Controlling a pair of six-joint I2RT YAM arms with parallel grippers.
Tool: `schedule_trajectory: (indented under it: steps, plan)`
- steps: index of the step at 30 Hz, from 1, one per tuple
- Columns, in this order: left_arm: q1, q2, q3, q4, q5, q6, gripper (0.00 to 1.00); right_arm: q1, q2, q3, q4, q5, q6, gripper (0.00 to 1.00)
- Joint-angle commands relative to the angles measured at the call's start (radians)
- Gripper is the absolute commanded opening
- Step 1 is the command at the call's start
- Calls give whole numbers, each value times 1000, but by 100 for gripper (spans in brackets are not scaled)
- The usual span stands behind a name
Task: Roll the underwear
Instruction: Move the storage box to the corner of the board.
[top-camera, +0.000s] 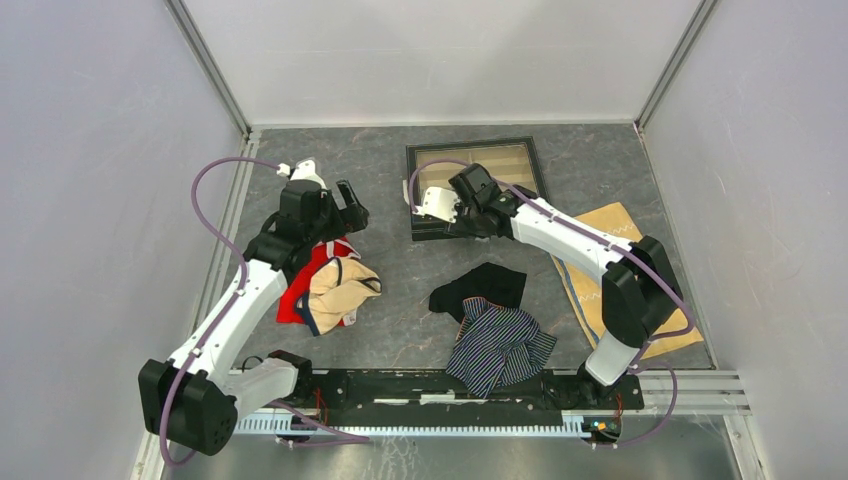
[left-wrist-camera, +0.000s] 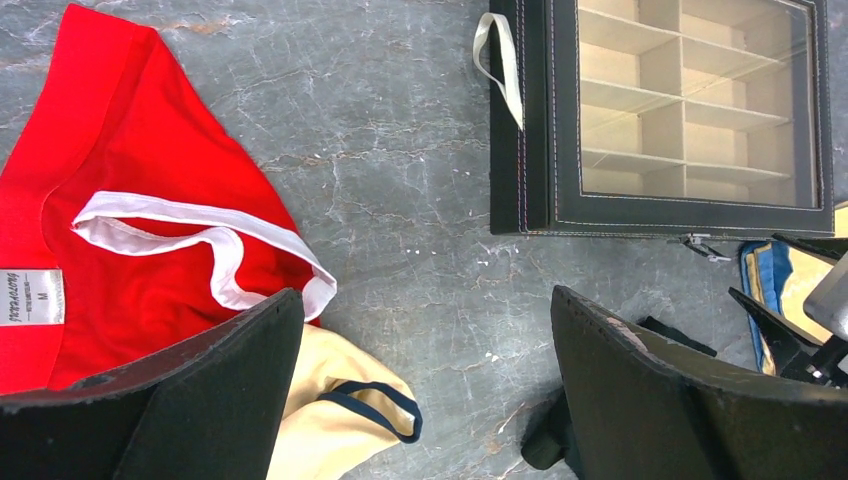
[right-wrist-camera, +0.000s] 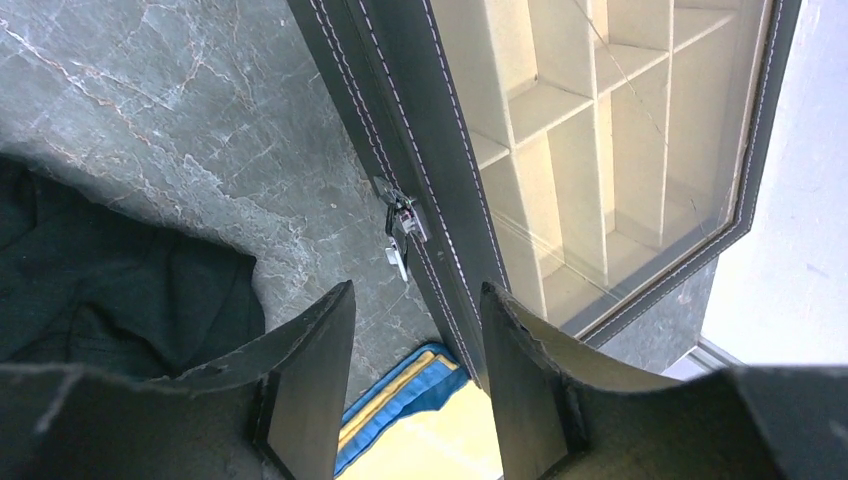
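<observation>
With the table (top-camera: 400, 330) in the top view taken as a dial, the striped underwear (top-camera: 497, 345) is being seen at 6 o'clock, close to the arm bases, crumpled and unrolled. The black underwear (top-camera: 485, 285) is being seen at its 12 o'clock side, near the dial's centre, touching it and partly overlapped by it, loose as well. Neither piece is being gripped by either arm.

The left gripper (top-camera: 350, 212) is being held at about 10 o'clock with its jaws spread wide and nothing between them. In its wrist view mostly bare table is being framed between the fingers (left-wrist-camera: 230, 370). At 9 o'clock, red briefs (top-camera: 300, 290) are being partly covered by cream briefs (top-camera: 342, 290) with dark trim, beside the left arm.

A tan cloth (top-camera: 620, 240) with zigzag stitching is being shown flat at 3 o'clock, partly under the right arm.

The right gripper (top-camera: 462, 226) is being held at 12 o'clock, over the near edge of a black case (top-camera: 510, 155) with a clear lid and pale compartments. Its jaws are being held at a middling gap, not clamped on anything. In the wrist view the case's front wall is being seen running into the gap close beside one finger (right-wrist-camera: 530, 390), with the tan cloth's blue edge showing on the wall's other side. Whether that finger is touching the wall cannot be told. A small metal latch (right-wrist-camera: 402, 222) is being shown on the front wall, just beyond the fingertips. In that view the black underwear is being seen at 9 o'clock, outside the jaws.
</observation>
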Motion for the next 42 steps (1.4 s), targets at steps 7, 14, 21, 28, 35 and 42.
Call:
schedule_trajectory:
  steps: [7, 14, 21, 28, 35, 42]
  plan:
    - [15, -2, -4, 43, 46, 16, 98, 1, 13, -34, -5, 29, -19, 55]
    - [22, 2, -5, 45, 57, 15, 98, 1, 34, -41, 8, 36, -20, 50]
    - [28, 3, -7, 46, 65, 14, 97, 1, 54, -49, 17, 44, -21, 43]
    - [33, -1, -10, 46, 68, 13, 97, -2, 49, -75, 64, 59, -19, 38]
    - [39, -3, -11, 46, 71, 13, 97, -7, 52, -82, 90, 68, -13, 20]
    - [46, -13, -18, 47, 71, 11, 97, -8, 28, -96, 117, 35, 31, 1]
